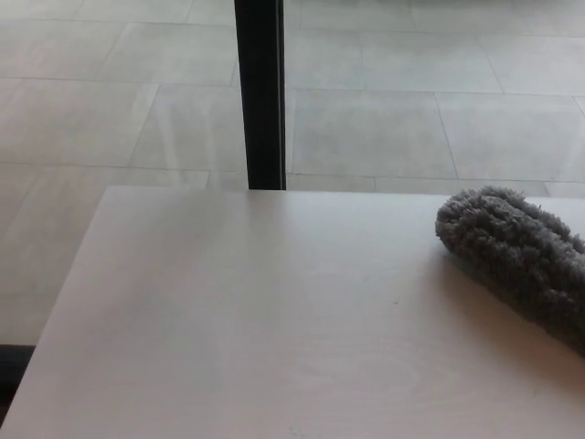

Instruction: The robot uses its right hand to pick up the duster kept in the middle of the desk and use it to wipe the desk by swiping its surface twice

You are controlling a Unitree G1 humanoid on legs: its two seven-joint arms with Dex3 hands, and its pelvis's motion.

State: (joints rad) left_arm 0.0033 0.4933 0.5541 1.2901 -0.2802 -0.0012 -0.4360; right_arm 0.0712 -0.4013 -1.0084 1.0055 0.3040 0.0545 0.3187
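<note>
Fingers of both hands lie outside the frame — their state cannot be told. A fluffy grey microfibre duster (516,261) rests on the pale wooden desk (256,329) — near its right edge, untouched.

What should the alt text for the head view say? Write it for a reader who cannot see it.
A fluffy grey duster lies on a pale wooden desk at the right edge of the picture, running out of frame. Neither robot hand shows. Beyond the desk's far edge are a tiled floor and a black vertical post.
</note>
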